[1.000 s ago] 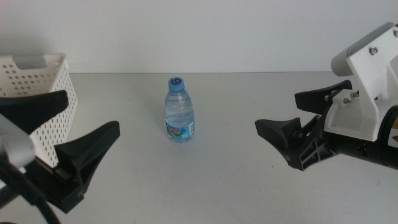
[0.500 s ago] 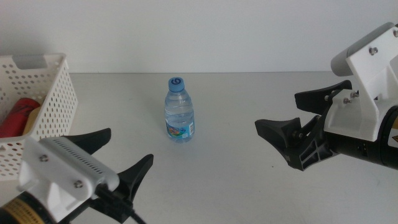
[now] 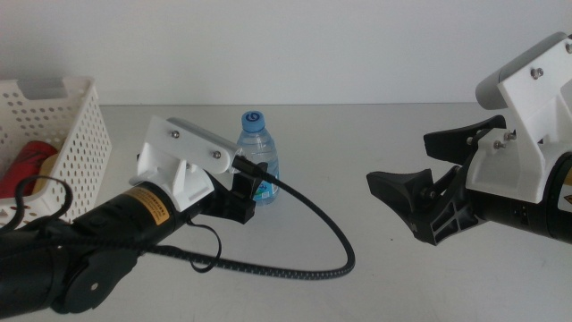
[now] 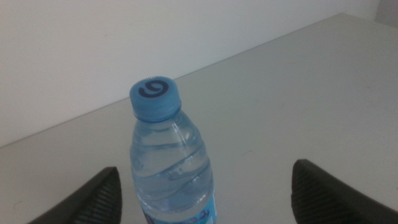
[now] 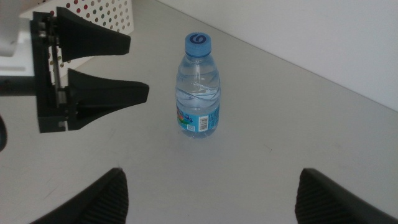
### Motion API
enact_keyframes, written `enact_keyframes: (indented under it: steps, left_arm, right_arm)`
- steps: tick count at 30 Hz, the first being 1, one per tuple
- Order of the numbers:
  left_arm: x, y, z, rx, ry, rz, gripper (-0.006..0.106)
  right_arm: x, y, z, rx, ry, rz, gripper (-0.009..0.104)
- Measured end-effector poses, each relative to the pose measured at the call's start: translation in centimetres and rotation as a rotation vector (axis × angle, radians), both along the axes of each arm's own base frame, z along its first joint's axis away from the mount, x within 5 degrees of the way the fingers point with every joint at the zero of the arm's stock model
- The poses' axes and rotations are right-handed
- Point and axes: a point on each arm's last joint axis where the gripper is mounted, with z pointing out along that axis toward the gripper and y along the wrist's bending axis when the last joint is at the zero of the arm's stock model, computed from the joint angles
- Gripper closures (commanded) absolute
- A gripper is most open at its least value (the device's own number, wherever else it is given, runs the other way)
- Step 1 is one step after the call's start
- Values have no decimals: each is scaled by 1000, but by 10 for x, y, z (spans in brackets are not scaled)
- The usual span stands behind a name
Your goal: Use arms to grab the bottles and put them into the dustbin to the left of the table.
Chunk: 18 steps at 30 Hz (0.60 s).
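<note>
Left wrist view, left claw spread wide, empty, water bottle between its jaws untouched

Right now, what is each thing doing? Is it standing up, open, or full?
water bottle: upright on the table, blue cap on, not gripped.
left gripper: open, beside the bottle, jaws apart from it.
right gripper: open, waiting to the right.
dustbin: upright, holds a red can.
red can: lying tilted inside the dustbin.

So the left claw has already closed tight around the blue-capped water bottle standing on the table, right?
Not quite. The left gripper is open and apart from the water bottle, beside it on the table. The right wrist view shows the gap between them; the left wrist view shows both jaws spread wide.
</note>
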Motion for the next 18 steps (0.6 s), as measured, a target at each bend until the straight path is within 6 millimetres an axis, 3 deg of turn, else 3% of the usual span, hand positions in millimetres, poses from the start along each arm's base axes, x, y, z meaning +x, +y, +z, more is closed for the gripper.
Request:
enact_keyframes:
  steps: [10,18]
  left_arm:
    - [58,-4,-22,0,53,-20,7]
    - [85,-7,-52,-72,32,-16,7]
  right_arm:
    - [0,0,0,0,0,0,25]
    - [0,0,0,0,0,0,25]
